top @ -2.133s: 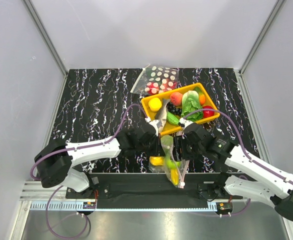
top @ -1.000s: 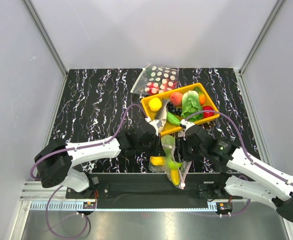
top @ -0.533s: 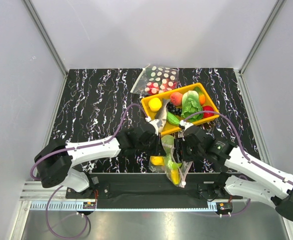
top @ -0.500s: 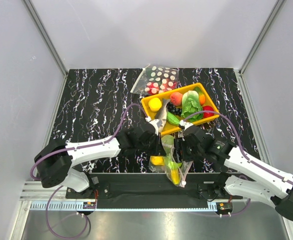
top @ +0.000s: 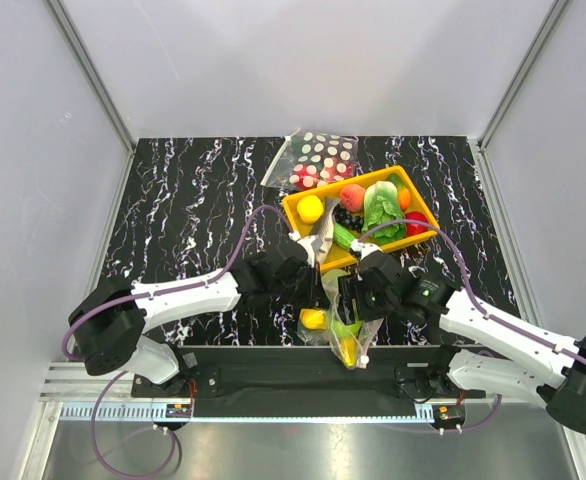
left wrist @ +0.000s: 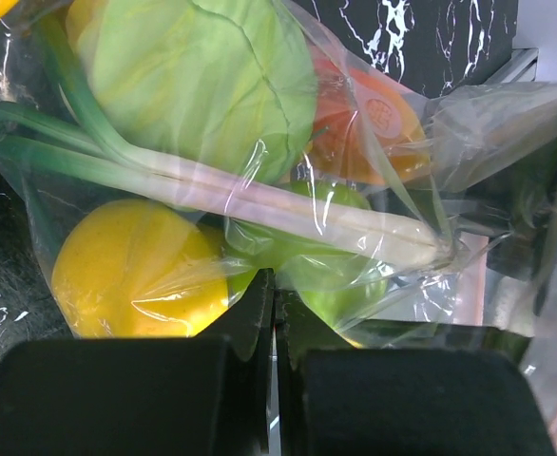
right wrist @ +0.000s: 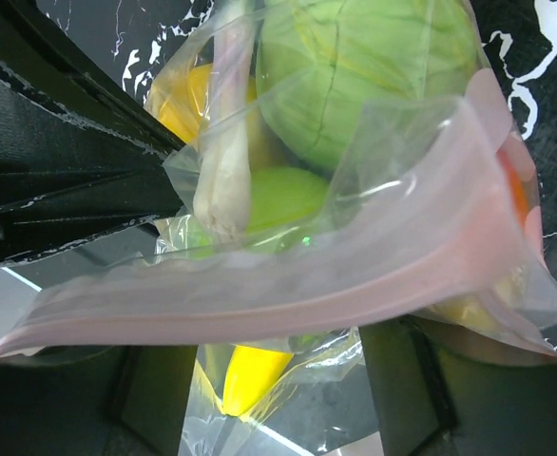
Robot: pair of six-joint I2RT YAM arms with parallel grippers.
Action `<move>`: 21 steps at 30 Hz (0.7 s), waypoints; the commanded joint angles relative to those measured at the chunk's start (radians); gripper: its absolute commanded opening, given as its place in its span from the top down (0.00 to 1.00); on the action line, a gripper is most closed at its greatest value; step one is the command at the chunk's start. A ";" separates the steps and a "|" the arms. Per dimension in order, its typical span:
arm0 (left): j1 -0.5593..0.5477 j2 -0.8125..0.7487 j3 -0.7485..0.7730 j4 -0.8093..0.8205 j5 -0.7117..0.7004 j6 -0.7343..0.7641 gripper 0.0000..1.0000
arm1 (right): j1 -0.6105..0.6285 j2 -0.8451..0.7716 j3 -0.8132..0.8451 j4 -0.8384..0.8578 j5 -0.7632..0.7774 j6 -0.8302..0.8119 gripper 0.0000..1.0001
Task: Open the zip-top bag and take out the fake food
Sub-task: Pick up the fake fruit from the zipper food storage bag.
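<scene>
The zip-top bag [top: 345, 325] hangs at the table's near edge between both grippers. Through it I see fake food: a green cabbage [left wrist: 202, 85], a leek [left wrist: 259, 204], a lemon [left wrist: 126, 266] and an orange piece [left wrist: 374, 133]. My left gripper [top: 316, 283] is shut, pinching a fold of the bag's plastic [left wrist: 273, 285]. My right gripper [top: 349, 300] is open, its fingers spread either side of the bag's mouth [right wrist: 278, 389]. The pink zip strip [right wrist: 288, 309] runs across between them. A yellow piece [right wrist: 250, 375] lies low in the bag.
A yellow tray [top: 418, 237] with several toy fruits and vegetables stands just behind the grippers. A polka-dot bag [top: 318, 155] lies beyond it at the back. The black rail [top: 273, 362] runs along the near edge below the bag.
My right gripper has lowered a little and opened wider. The left gripper keeps its pinch; the bag has shifted slightly.
</scene>
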 commanded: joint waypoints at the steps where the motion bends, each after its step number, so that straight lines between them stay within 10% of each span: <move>1: 0.005 0.015 0.003 0.106 0.025 -0.014 1.00 | 0.033 0.024 -0.047 0.019 -0.032 0.002 0.28; 15: 0.021 0.017 -0.023 0.137 0.034 -0.031 1.00 | 0.079 0.078 -0.085 0.079 -0.052 0.002 0.09; 21: 0.021 0.009 -0.034 0.131 0.029 -0.032 1.00 | 0.079 0.030 -0.064 0.079 0.040 -0.012 0.38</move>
